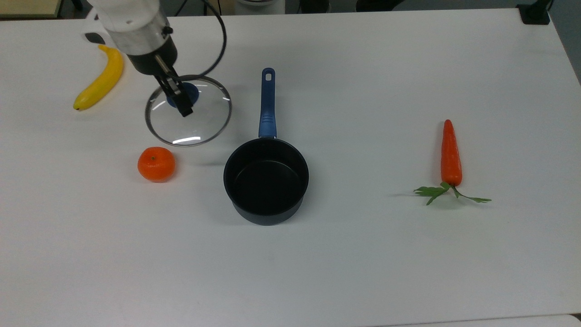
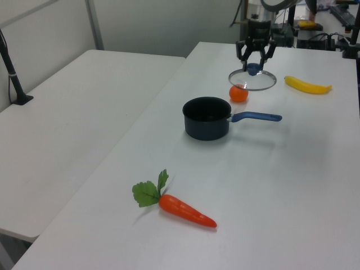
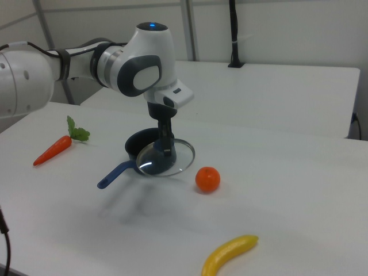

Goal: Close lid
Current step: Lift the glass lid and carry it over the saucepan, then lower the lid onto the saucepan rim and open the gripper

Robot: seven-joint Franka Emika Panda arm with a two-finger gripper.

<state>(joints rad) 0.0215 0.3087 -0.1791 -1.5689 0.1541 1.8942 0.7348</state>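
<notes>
The round glass lid point(image 1: 199, 122) with a metal rim hangs level above the table, left of the saucepan in the top view. My gripper point(image 1: 180, 100) is shut on its blue knob point(image 1: 190, 92) from above. The black saucepan point(image 1: 266, 179) stands open at the table's middle, its blue handle point(image 1: 267, 102) pointing to the far edge. In the left view the lid point(image 2: 260, 83) floats under the gripper point(image 2: 254, 66), behind the saucepan point(image 2: 207, 118). In the right view the lid point(image 3: 178, 158) hangs in front of the saucepan point(image 3: 138, 146), held by the gripper point(image 3: 167, 148).
An orange point(image 1: 156, 164) lies just below the lid in the top view, and a banana point(image 1: 100, 79) lies at the top view's far left. A carrot point(image 1: 450, 154) with green leaves rests far to the top view's right. The white table point(image 1: 363, 254) carries everything.
</notes>
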